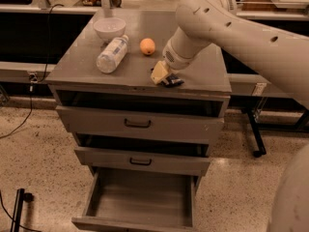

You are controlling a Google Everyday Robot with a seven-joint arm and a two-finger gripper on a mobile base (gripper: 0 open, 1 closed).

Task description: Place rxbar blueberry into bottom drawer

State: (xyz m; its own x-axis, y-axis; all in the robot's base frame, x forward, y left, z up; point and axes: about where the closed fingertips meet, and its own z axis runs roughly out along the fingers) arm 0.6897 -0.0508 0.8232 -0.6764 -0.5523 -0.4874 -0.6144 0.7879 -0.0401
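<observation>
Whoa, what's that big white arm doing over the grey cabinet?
The robot's arm reaches over the cabinet top, and its gripper is down at the rxbar blueberry, a small dark-wrapped snack bar near the front edge. The bar is not yet in the bottom drawer, which stands pulled open below. A white bowl, a water bottle lying on its side and an orange sit further back on the top.

Pale arm (241, 28) reaching in from the right, wrist (181, 52) bent down, pincer (161, 74) low, mid-view
</observation>
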